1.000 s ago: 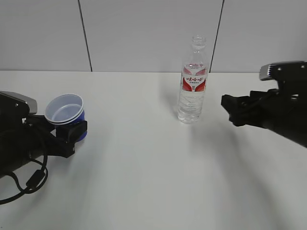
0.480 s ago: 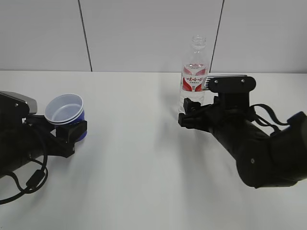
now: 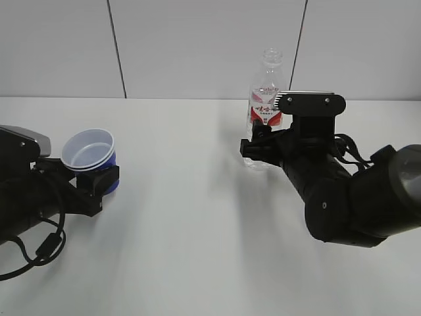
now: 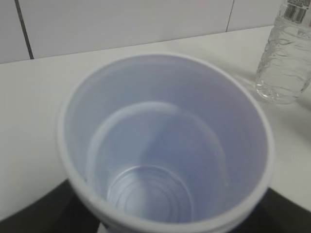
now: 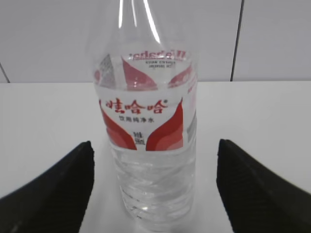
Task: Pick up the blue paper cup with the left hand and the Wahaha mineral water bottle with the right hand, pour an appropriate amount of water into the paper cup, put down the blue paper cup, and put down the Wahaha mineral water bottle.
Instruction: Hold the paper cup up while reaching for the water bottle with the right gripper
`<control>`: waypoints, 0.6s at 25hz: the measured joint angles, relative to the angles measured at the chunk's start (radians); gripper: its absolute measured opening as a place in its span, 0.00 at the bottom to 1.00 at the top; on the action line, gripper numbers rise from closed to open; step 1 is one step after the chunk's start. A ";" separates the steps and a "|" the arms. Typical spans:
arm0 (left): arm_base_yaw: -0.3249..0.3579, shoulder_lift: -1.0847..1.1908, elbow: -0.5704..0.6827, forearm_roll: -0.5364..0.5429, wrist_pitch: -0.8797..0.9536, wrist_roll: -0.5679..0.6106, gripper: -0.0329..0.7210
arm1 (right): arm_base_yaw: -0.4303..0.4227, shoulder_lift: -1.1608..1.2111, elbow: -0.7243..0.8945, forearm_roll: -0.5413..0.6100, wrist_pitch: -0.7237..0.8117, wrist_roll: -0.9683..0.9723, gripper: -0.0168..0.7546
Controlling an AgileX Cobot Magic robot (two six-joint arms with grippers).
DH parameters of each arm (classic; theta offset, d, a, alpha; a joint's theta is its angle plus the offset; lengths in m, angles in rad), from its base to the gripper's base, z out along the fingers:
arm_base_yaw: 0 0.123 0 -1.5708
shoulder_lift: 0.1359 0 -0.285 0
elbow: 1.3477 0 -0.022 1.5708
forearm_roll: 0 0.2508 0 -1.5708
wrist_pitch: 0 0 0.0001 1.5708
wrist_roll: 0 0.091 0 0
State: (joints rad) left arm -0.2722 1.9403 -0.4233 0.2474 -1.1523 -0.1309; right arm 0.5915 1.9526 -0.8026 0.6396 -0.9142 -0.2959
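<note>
The blue paper cup [image 3: 90, 151], white inside, sits tilted between the fingers of my left gripper [image 3: 97, 176] at the left of the table. In the left wrist view the cup [image 4: 165, 141] fills the frame and looks empty, and dark fingers [image 4: 46, 213] show at its lower corners. The Wahaha mineral water bottle [image 3: 268, 85] stands upright at the back, right of centre. My right gripper [image 3: 258, 141] has reached it. In the right wrist view the bottle [image 5: 153, 145] stands between the two black fingers [image 5: 53, 189], with a gap on each side.
The white table [image 3: 191, 217] runs back to a grey panelled wall [image 3: 197, 46]. A black cable [image 3: 41, 253] loops off the left arm at the front left. The bulky right arm [image 3: 355, 197] covers the table's right side.
The right arm has swung in from the right edge to the bottle, and its open fingers now flank it. The left arm and the cup have not moved.
</note>
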 joint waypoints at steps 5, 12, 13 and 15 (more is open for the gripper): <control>0.000 0.000 0.000 0.000 0.000 0.000 0.71 | 0.000 0.002 0.000 0.000 -0.018 0.000 0.79; 0.000 0.000 0.000 -0.002 0.000 0.000 0.71 | 0.000 0.059 -0.009 -0.067 -0.019 0.010 0.88; 0.000 0.000 0.000 -0.002 0.000 0.000 0.71 | 0.000 0.068 -0.009 -0.068 -0.019 0.015 0.88; 0.000 0.000 0.000 -0.002 0.000 0.000 0.71 | 0.000 0.077 -0.009 -0.068 -0.020 0.019 0.89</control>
State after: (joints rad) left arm -0.2722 1.9403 -0.4233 0.2458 -1.1523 -0.1309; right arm 0.5915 2.0299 -0.8117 0.5713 -0.9347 -0.2773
